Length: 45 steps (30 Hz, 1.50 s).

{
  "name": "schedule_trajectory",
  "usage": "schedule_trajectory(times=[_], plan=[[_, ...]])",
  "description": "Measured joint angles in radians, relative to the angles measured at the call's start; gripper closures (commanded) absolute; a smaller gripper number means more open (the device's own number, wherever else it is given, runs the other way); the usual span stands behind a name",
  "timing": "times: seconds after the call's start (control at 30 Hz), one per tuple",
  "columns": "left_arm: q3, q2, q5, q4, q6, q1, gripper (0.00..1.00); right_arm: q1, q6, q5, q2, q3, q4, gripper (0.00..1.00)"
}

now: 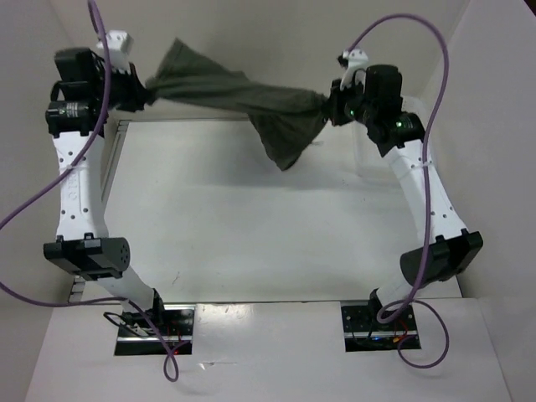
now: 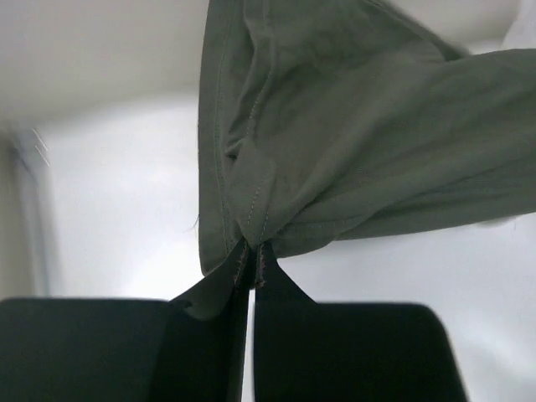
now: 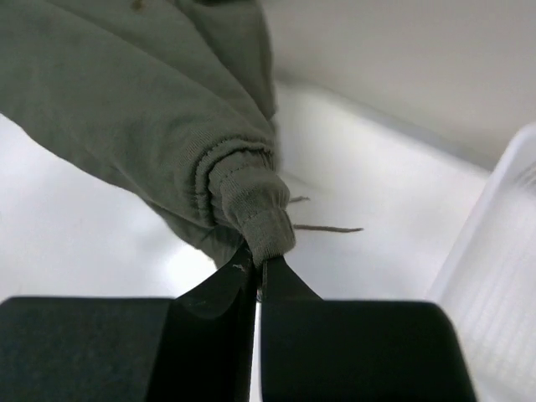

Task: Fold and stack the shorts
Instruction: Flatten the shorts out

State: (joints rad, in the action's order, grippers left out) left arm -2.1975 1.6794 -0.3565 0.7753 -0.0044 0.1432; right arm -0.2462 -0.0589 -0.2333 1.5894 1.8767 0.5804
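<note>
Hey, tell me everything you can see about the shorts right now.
The shorts are dark olive-green soft cloth, held above the table. They are stretched and twisted between the left gripper, pinching a stitched edge, and the right gripper, pinching the gathered waistband. One loose part hangs down near the right gripper.

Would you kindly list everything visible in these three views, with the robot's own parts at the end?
shorts: one pair, dark olive-green, stretched in the air between the two grippers above the table, with one part hanging down near the right gripper.
table: one, white, below the shorts.
translucent bin: one, whitish, at the right edge of the right wrist view.
cables: two, purple, looping off the arms.
arms: two, white and black, based at the near edge.
left gripper: one, black, shut on a stitched hem of the shorts.
right gripper: one, black, shut on a gathered ribbed edge of the shorts.
</note>
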Motion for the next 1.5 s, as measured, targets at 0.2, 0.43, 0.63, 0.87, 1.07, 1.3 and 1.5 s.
schedule_trajectory(times=[0.2,0.43,0.63,0.87,1.07,1.3,1.5], plan=[[0.609,-0.125,0.013,0.034,-0.002,0.004,1.0,-0.002,-0.094,-0.082,-0.117,-0.457,0.077,1.0],[1.034,-0.364,0.06,0.156,-0.002,0.007,1.0,-0.066,-0.249,-0.173,-0.238,-0.748,0.279,1.0],[1.088,-0.414,0.065,0.23,0.0,0.017,1.0,-0.146,-0.357,-0.229,-0.257,-0.739,0.388,1.0],[1.078,-0.41,0.117,0.203,0.0,0.018,1.0,-0.24,-0.375,-0.211,-0.221,-0.689,0.417,1.0],[0.576,-0.02,0.089,0.199,0.0,0.019,1.0,-0.192,-0.226,-0.052,0.101,-0.231,0.314,1.0],[-0.328,0.428,0.09,0.116,0.0,0.023,1.0,-0.105,-0.057,0.243,0.528,0.631,0.106,1.0],[-0.585,0.4,0.062,0.088,0.0,0.026,1.0,-0.148,-0.042,0.306,0.499,0.719,0.06,1.0]])
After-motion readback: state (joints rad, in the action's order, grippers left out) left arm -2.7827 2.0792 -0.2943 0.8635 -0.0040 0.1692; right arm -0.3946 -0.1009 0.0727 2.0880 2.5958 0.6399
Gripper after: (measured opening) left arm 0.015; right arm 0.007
